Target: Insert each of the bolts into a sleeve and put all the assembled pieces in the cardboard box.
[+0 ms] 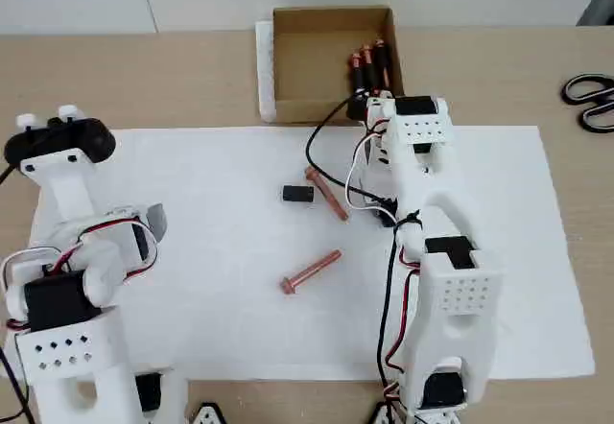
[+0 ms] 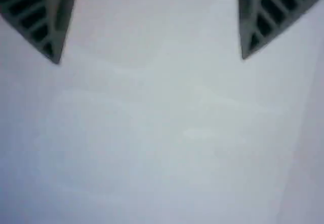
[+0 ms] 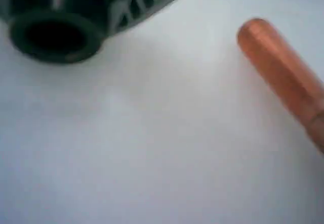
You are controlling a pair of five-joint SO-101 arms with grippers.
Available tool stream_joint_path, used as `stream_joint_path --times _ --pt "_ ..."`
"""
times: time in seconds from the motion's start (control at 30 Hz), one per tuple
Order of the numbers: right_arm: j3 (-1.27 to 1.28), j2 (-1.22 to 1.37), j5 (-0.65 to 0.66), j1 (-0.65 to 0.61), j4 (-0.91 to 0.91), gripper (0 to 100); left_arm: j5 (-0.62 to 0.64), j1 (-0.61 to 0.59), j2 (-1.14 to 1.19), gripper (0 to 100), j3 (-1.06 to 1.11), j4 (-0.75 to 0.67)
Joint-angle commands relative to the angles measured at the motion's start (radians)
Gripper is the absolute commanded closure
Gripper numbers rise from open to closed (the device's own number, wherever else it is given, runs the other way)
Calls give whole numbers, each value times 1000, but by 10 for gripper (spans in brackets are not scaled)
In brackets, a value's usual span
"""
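Right hand (image 3: 136, 3): sleeve (image 3: 53, 34) hard against it, bore open to the wrist camera; grip cannot be told. Bolt (image 3: 283, 74) lies near on the paper (image 1: 192, 328), rounded tip toward the sleeve, long axis slanting off, not in line with the bore. Second bolt (image 1: 312, 271) and spare sleeve (image 1: 298, 194) mid-sheet. Left hand (image 2: 148, 57) spread over paper, well apart; right arm nearer. Box (image 1: 307, 59) holds finished pieces (image 1: 369, 67).

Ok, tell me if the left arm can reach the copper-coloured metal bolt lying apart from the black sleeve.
Probably yes: the left gripper is open over bare white paper, and nothing lies between it and that bolt.
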Motion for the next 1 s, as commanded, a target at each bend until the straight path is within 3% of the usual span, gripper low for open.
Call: stream_joint_path --times 0.0,0.97 --pt "-3 25 -12 -2 -19 923 9 9 -2 782 -41 5" --pt "-6 41 0 -22 -12 867 9 9 -3 782 -42 5"
